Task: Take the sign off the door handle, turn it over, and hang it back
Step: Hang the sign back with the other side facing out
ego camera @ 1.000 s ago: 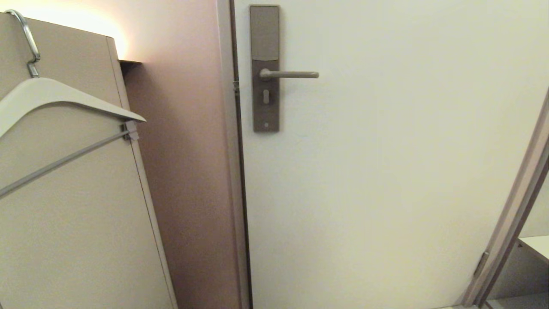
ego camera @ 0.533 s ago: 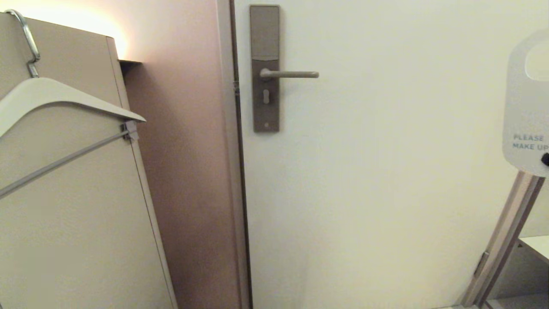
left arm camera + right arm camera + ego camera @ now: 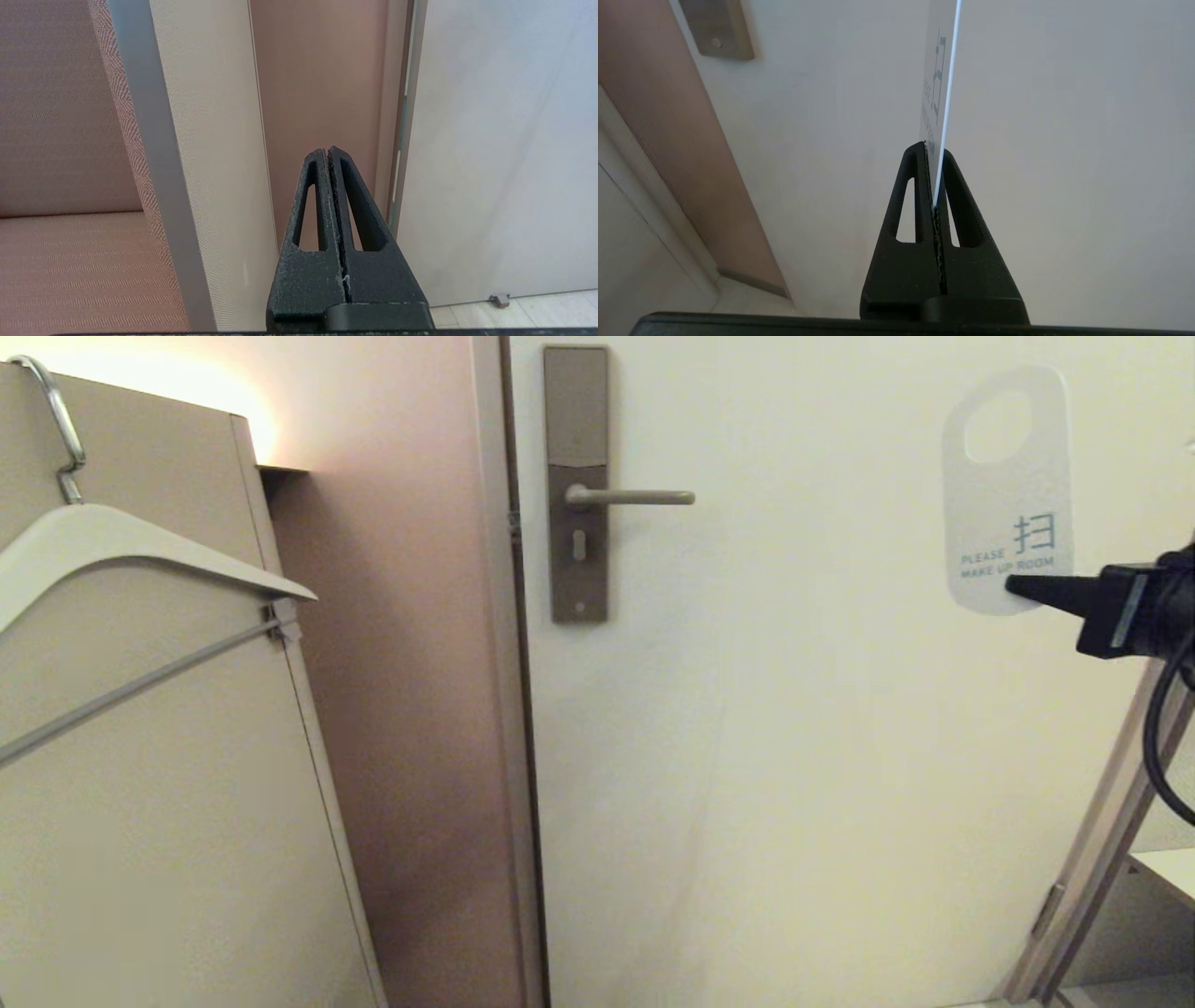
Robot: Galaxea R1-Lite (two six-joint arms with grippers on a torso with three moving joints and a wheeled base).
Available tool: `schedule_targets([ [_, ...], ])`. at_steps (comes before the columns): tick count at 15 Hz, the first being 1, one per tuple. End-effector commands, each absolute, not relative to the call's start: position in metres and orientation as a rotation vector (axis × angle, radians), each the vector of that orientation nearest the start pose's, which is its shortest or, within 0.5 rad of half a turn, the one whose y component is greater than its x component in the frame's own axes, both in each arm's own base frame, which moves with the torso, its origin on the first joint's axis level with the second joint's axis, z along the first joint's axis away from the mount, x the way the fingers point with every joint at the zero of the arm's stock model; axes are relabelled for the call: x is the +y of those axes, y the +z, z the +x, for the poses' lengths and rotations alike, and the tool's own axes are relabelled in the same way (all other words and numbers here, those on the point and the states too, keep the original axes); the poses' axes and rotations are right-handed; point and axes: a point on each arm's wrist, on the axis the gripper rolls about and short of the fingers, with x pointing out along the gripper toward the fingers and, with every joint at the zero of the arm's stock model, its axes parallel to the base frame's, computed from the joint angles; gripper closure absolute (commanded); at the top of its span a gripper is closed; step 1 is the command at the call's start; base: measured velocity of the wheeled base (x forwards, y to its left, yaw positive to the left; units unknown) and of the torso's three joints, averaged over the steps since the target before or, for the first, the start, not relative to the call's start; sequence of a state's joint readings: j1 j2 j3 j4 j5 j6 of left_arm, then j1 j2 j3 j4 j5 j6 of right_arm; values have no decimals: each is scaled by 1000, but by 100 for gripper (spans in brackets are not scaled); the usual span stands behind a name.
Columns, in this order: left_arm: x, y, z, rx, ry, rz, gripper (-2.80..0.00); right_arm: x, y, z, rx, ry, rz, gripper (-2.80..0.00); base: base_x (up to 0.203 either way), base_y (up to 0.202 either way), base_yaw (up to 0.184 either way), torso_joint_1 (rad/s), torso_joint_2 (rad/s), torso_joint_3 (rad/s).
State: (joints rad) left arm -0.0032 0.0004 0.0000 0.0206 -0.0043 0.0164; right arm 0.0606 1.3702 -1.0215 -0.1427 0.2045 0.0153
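The door (image 3: pixel 840 756) is the largest thing in view, a plain cream panel standing closed against its frame. To the left of the door a pinkish-brown wall strip (image 3: pixel 411 709) runs top to bottom, and further left of the door stands a beige cabinet panel (image 3: pixel 168 821) with a white clothes hanger (image 3: pixel 121 546) hooked over its top edge, its grey bar slanting down away from the door.

On the door, near its left edge, sits the tall narrow lock plate (image 3: pixel 576 429), bronze-grey. The door handle (image 3: pixel 630 497) sticks out level from that plate toward the door's middle, and it is bare.

The sign (image 3: pixel 1006 485) is held upright in front of the door, well to the right of the door handle and at about the same height. Its pale side faces the head camera, reading "PLEASE MAKE UP ROOM", with the oval hole at the top.

The right gripper (image 3: pixel 1022 588) comes in from the door's right side, pointing level toward the handle, and is clamped on the sign's lower edge; the right wrist view shows the card edge-on, pinched between the two black fingers (image 3: pixel 906 205).

The left gripper (image 3: pixel 329 151) is closed on nothing, down low facing the wall strip beside the door.
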Motion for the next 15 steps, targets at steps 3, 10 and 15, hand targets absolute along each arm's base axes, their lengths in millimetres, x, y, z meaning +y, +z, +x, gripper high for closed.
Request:
schedule_targets([
  [3, 0, 73, -23, 20, -8, 17, 0, 35, 279, 272, 245, 314, 27, 0, 0, 0, 0, 0, 0, 0],
  [10, 0, 73, -23, 20, -8, 17, 0, 69, 283, 303, 200, 402, 9, 0, 0, 0, 0, 0, 0, 0],
  [15, 0, 73, -23, 21, -8, 17, 0, 100, 281, 321, 193, 480, -8, 0, 0, 0, 0, 0, 0, 0],
])
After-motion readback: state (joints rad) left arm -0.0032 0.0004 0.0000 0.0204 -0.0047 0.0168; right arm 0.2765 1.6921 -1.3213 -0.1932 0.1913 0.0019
